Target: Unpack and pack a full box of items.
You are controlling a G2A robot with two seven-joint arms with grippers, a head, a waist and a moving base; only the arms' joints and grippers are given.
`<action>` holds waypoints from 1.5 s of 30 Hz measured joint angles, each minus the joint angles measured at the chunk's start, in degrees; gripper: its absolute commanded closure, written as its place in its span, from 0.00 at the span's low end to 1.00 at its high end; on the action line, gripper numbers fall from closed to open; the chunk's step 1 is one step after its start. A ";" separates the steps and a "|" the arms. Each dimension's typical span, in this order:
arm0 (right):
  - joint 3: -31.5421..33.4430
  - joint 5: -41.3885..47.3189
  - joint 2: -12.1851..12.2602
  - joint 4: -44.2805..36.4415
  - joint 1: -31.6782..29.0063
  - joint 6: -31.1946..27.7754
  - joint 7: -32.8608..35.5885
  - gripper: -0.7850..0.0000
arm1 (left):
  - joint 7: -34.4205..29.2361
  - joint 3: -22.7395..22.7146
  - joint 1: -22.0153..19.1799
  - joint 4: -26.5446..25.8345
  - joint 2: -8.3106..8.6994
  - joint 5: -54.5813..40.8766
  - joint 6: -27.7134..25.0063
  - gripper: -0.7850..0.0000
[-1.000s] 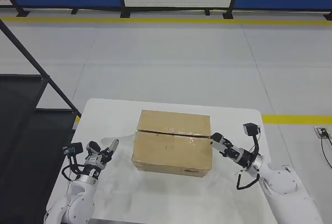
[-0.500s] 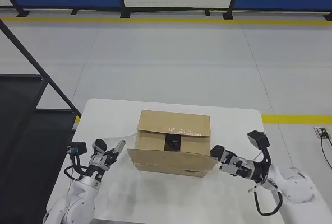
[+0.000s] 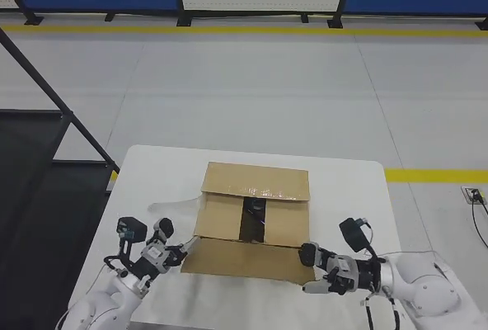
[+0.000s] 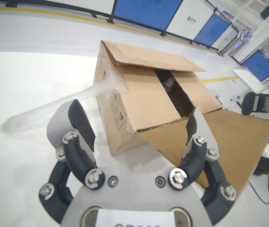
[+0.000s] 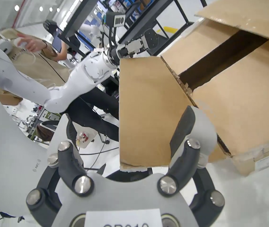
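A cardboard box [image 3: 224, 216] stands mid-table. Its near flap [image 3: 240, 258] lies folded outward, almost flat. The far flap [image 3: 256, 179] still covers the back, and the two inner flaps leave a dark gap [image 3: 253, 217] where something dark shows inside. My left gripper [image 3: 188, 245] is open at the near flap's left corner, which sits between its fingers [image 4: 81, 124] beside the near flap [image 4: 229, 142]. My right gripper [image 3: 310, 268] is open at the flap's right corner, straddling the near flap [image 5: 146, 109]. A strip of clear tape [image 4: 54, 109] hangs from the box's left side onto the table.
The white table [image 3: 145, 177] has bare room left and right of the box. A black metal frame [image 3: 38, 91] and a dark panel stand beyond the table's left edge. The near flap ends well short of the table's front edge.
The near flap has swung from shut on top of the box outward and down toward the front. Both grippers moved back toward the front edge with it.
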 measured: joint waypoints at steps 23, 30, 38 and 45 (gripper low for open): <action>-1.71 15.29 0.90 3.44 3.52 12.59 -5.23 0.00 | -4.39 1.29 -0.48 3.26 0.81 8.63 -2.34 0.00; -3.30 16.62 0.32 4.26 4.75 16.16 -8.61 0.00 | -4.39 1.29 -0.48 3.26 0.80 8.63 -2.34 0.00; -9.26 20.97 -1.55 14.53 13.59 24.65 -8.99 0.00 | -4.39 1.29 -0.48 3.26 0.81 8.63 -2.34 0.00; -13.65 18.05 -3.47 20.87 19.27 26.67 -15.29 0.00 | -4.39 1.29 -0.49 3.26 0.80 8.63 -2.34 0.00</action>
